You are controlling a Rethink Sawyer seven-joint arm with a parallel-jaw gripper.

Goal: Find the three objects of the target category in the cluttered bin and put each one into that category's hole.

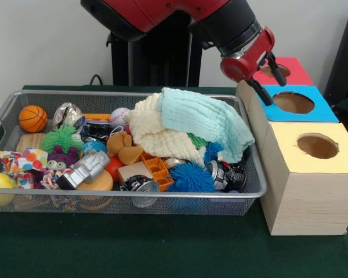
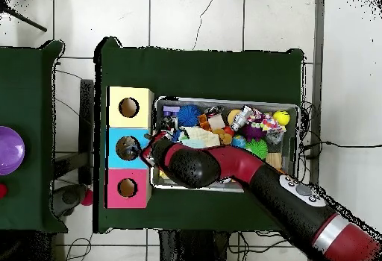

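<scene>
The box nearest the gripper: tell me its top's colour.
Blue, the middle box's top, beside the gripper; clearest in the front view.

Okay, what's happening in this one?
A red and black Sawyer arm holds its tool open and empty over the blue-topped box, beside the wire-mesh bin. The bin is packed with toys, cans, spiky balls and a pale blue cloth on top. Shiny film bags show in the bin.

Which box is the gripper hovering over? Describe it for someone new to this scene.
Beside the wire bin stands a row of three wooden boxes. The gripper hangs above the middle one, blue-topped with a round hole, between the yellow-topped box and the red-topped box.
</scene>
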